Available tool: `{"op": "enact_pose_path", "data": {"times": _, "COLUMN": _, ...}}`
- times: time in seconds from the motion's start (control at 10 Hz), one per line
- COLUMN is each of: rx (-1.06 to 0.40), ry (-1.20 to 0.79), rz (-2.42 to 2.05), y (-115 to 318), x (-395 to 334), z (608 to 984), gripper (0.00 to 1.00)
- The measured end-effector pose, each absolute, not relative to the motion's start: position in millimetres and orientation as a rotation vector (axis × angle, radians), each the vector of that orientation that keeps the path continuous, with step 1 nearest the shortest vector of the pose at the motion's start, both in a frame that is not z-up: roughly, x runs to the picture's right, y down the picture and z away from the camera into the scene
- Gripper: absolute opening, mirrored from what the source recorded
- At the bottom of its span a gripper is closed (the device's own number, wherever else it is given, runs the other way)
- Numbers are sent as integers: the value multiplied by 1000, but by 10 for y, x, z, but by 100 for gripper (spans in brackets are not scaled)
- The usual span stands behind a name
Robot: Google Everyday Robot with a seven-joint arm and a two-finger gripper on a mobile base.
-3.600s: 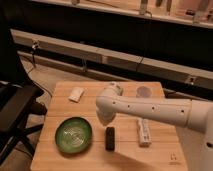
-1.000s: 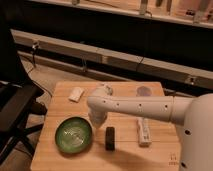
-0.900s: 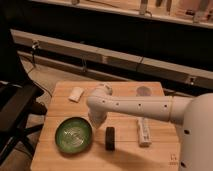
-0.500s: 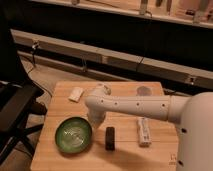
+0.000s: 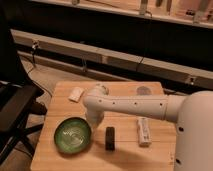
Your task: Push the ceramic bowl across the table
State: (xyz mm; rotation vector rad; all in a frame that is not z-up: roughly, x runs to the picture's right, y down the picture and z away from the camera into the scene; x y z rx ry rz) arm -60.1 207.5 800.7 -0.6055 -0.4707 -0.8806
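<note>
End effector (image 5: 94, 120) shut, just beside ceramic bowl's (image 5: 73, 135) upper-right rim

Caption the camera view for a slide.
Robot arm's shut hand lowered beside the green ceramic bowl on the wooden table.

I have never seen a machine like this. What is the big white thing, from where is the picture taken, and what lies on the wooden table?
The big white shape is a robot's arm, reaching from the right across the table. There is one picture, taken from above and looking down; where the camera sits is not known. The arm ends in a gripper, a two-finger hand, lowered just right of the ceramic bowl, close to its rim. Its fingers are shut and hold nothing. Also on the table: a small white block at the back left, a dark upright block, a white remote-like bar, and a round grey disc.
</note>
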Motion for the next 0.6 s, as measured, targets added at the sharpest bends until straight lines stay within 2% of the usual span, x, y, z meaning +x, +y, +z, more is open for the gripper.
{"op": "enact_pose_path", "data": {"times": 0.6, "rx": -616, "ry": -485, "rz": -894, "y": 2101, "x": -705, "z": 7998, "gripper": 1}}
